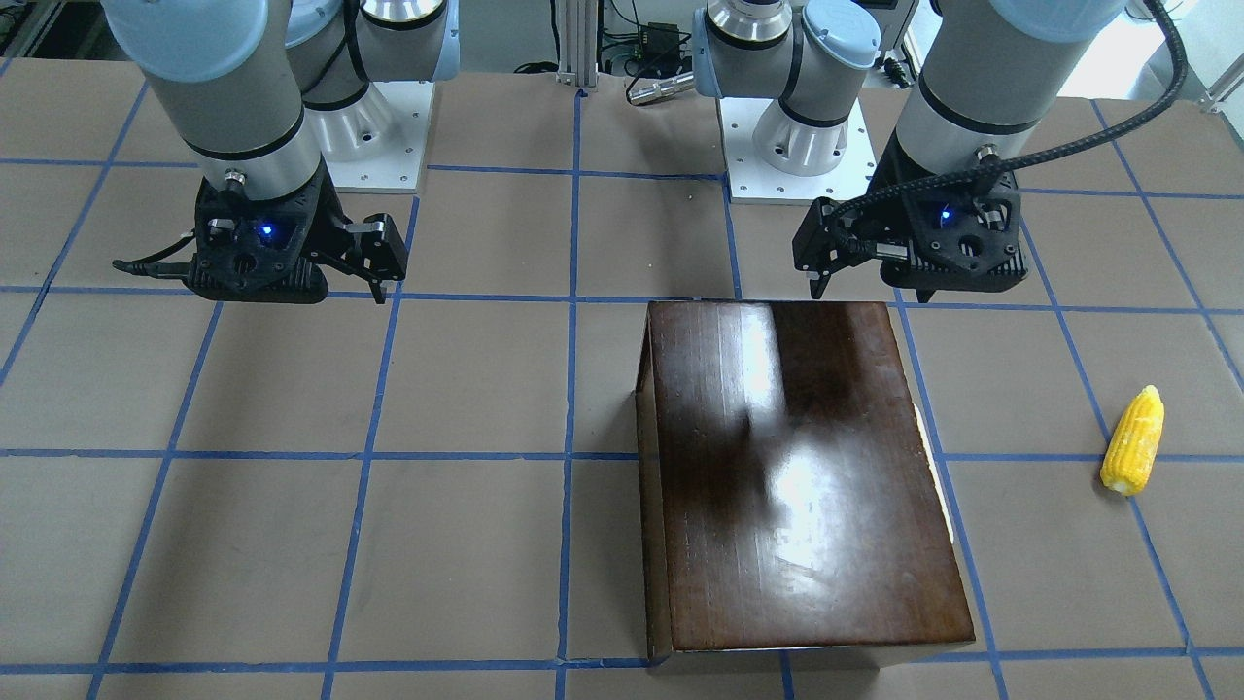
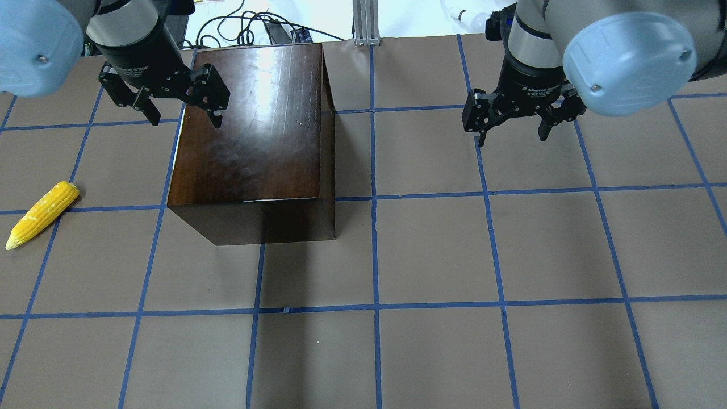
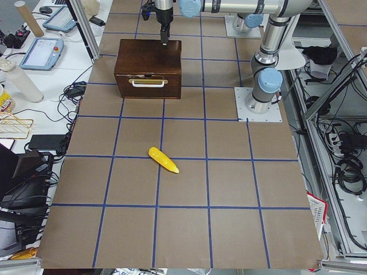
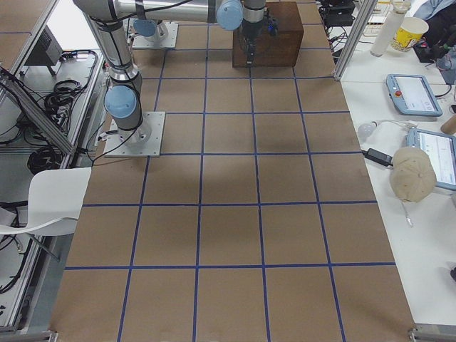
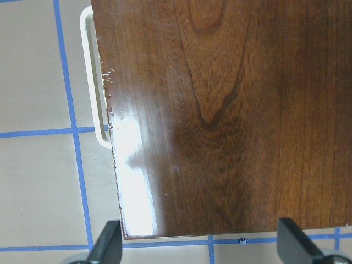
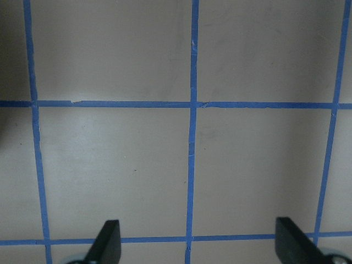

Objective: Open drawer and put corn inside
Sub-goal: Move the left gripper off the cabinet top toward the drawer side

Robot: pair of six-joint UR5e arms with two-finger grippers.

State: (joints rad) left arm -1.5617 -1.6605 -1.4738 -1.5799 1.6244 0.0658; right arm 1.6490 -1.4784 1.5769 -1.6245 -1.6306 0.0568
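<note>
Nearest, seen from the table's left end: corn [image 3: 163,160], a short yellow cob with bumpy kernels and a pale tapered tip. Lying flat on the table [image 3: 229,189] at a crossing of blue tape lines [image 3: 114,156], well apart from the box. Touched by neither gripper.

Further on: glossy dark-brown box [image 3: 150,54], wood grain and glare on its top. Drawer [image 3: 148,87] shut, front panel flush with the box and facing the corn. Pale handle [image 3: 148,82] across the panel. Chipped top edge noted in the left wrist view.

Above the box top, toward the handle side: left gripper [image 2: 186,122], jaws spread wide, holding nothing.

Farthest: right gripper [image 2: 511,138], likewise spread and empty, over taped table, well clear of the box.

Lettering: "Adaptive" legible in white on the right gripper body, remainder too small to read.

Beside the table: teach pendants [image 3: 43,54].
</note>
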